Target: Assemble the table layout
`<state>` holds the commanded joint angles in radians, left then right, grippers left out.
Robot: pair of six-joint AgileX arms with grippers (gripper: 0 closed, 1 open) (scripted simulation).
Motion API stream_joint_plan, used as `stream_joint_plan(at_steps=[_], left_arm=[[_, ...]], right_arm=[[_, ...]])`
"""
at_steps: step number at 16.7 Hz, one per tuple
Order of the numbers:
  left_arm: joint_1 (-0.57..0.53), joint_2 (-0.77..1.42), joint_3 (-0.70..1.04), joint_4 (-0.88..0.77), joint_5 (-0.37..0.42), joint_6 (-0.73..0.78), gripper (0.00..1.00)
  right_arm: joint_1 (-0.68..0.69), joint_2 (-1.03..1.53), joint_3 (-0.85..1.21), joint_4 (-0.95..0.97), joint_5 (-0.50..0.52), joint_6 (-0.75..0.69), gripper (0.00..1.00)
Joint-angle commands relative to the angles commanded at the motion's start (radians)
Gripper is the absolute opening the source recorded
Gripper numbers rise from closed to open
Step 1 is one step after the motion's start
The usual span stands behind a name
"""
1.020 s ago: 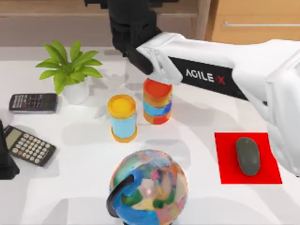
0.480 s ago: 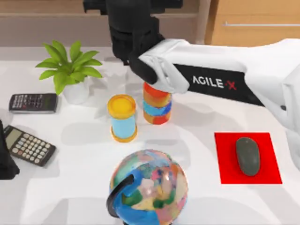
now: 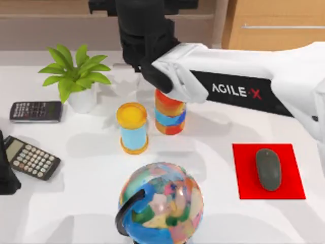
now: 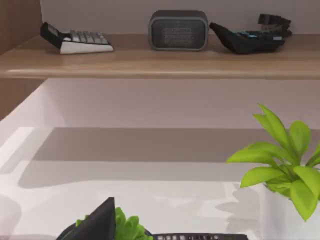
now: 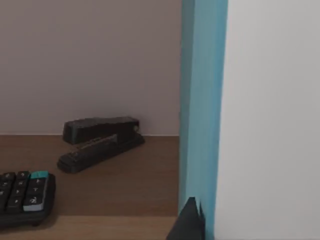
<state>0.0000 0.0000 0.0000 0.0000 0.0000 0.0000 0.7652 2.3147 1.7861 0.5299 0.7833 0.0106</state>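
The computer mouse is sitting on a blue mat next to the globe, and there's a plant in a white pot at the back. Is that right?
Almost. The mat under the mouse is red, not blue, as the top view shows. The rest holds: it lies beside the globe, toward the table's right side, and the plant stands in a white pot farther back on the left.

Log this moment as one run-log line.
right arm: reaching over striped cup | left arm: parked, table's left edge | mouse: on red mat
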Motion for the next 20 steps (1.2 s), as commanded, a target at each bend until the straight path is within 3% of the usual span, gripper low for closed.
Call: stream_joint_plan(at_steps=[5,13,20], left_arm=[[0.0,0.0,0.0,0.0,0.0,0.0,1.0],[0.0,0.0,0.0,0.0,0.0,0.0,1.0],[0.0,0.0,0.0,0.0,0.0,0.0,1.0]], right_arm=[[-0.045,-0.156,-0.18,-0.007,-0.204,0.146,0.0],[-0.16,-0.555,-0.701,-0.015,-0.734,0.53,0.0],[-0.409,-0.817,-1.108,0.003,-1.131,0.889,0.0]])
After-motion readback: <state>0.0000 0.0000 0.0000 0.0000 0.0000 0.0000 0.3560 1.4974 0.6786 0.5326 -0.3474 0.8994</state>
